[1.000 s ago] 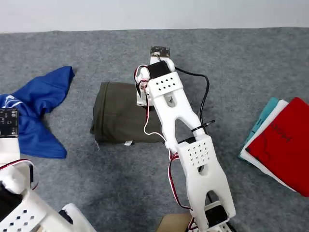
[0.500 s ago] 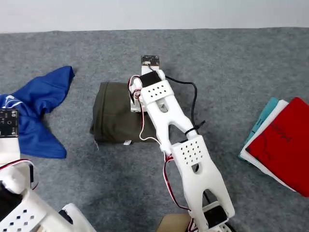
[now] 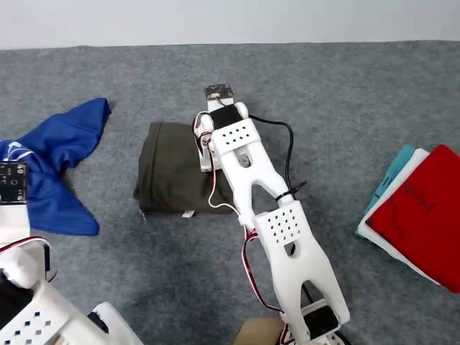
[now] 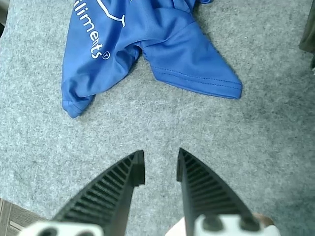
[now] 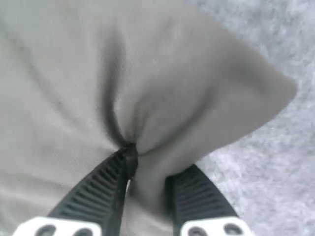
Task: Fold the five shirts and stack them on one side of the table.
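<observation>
Olive cloth is caught in the right tool [image 5: 147, 164]. Its two black ribbed jaws are clamped together on a raised fold of the olive shirt [image 5: 162, 73], and the fabric bunches into a dark crease at their tips. In the high view the right tool [image 3: 207, 147] is down on the right part of the olive shirt [image 3: 169, 169], under the wrist of the white right arm [image 3: 287, 237], which stretches out from the near edge of the table [image 3: 359, 108]. The shirt lies folded into a rough rectangle about midway between the left and right edges, somewhat toward the far edge.

The left tool [image 4: 160, 164] has its jaws a little apart with nothing between them. It hangs over bare grey table covering, just short of a hem of the blue shirt [image 4: 142, 44]. That blue shirt [image 3: 57, 158] lies unfolded and crumpled at the left edge, with white print showing.

At the right edge a stack sits askew: a red shirt [image 3: 428, 215] on top, a white shirt [image 3: 381, 237] under it and a teal shirt [image 3: 392, 169] lowest.
</observation>
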Available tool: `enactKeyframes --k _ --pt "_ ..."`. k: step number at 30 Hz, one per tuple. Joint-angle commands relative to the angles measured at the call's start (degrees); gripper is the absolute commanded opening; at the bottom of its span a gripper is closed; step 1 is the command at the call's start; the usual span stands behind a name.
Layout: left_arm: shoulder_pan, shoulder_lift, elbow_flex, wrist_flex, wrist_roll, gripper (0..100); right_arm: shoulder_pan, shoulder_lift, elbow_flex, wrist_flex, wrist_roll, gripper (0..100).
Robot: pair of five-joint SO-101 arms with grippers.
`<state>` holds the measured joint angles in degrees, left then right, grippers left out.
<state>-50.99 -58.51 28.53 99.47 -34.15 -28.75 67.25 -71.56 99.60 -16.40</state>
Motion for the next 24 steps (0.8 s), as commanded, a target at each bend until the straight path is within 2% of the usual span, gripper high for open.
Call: enactKeyframes --k 1,7,17,24 --pt "0.2 -0.3 -0.2 -0.8 0.0 12 -0.6 -0.6 -5.0 3.5 3.3 0.9" --pt "0.2 -0.3 -0.2 -0.8 -0.2 12 -0.1 -8.1 1.2 3.5 5.0 0.9" --pt "0.2 -0.3 -0.6 -0.7 -0.3 12 0.0 -36.5 40.6 3.3 14.8 0.9" --pt "0.2 -0.3 -0.6 -0.4 -0.3 12 2.5 -48.7 54.9 3.2 25.0 0.9"
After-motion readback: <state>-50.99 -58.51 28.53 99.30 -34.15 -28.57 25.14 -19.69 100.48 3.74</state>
